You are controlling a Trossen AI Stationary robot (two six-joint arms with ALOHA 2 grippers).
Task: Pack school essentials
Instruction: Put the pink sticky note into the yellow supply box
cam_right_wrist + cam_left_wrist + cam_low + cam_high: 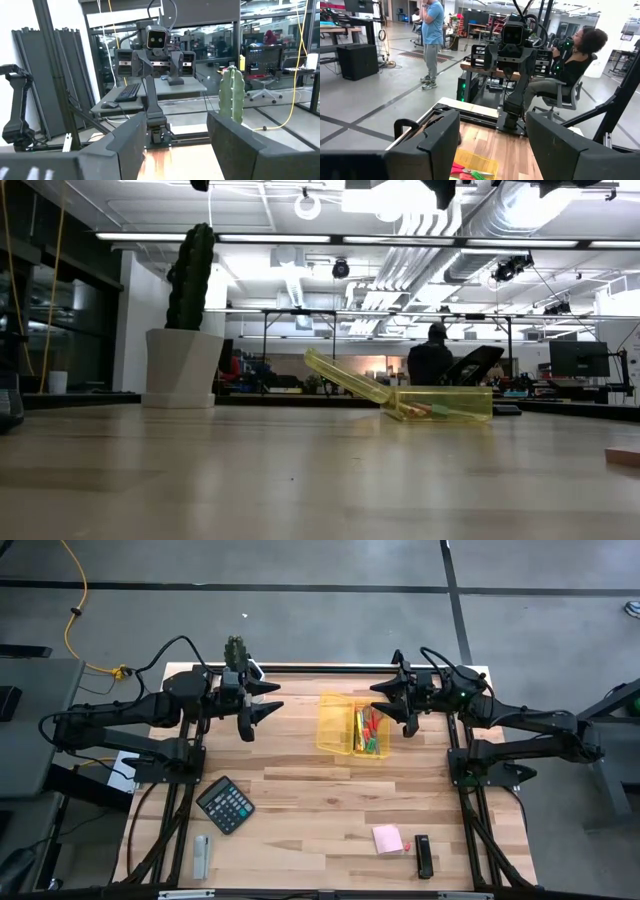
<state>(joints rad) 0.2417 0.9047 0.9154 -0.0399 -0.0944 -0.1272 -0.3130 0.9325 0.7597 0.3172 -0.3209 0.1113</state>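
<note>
Up around 12 o'clock on the wooden table (330, 790) sits a yellow see-through case (350, 725), lid flipped open, with the red-handled scissors (372, 726) and some green and orange bits packed in its 3 o'clock half. Down at about 5 o'clock, the pink sticky-note pad (388, 838) lies flat, just beside a small black thing (425, 856). Calculator (225, 804) is at 8 o'clock, and a grey metal bar (202, 856) sits near the front edge below it. Left gripper (268, 700) hangs at 10 o'clock, fingers apart, holding nothing. Right gripper (385, 700) hangs at 2 o'clock, fingers spread too, nothing in them. A cactus in a white pot (185, 330) stands at the far edge.
</note>
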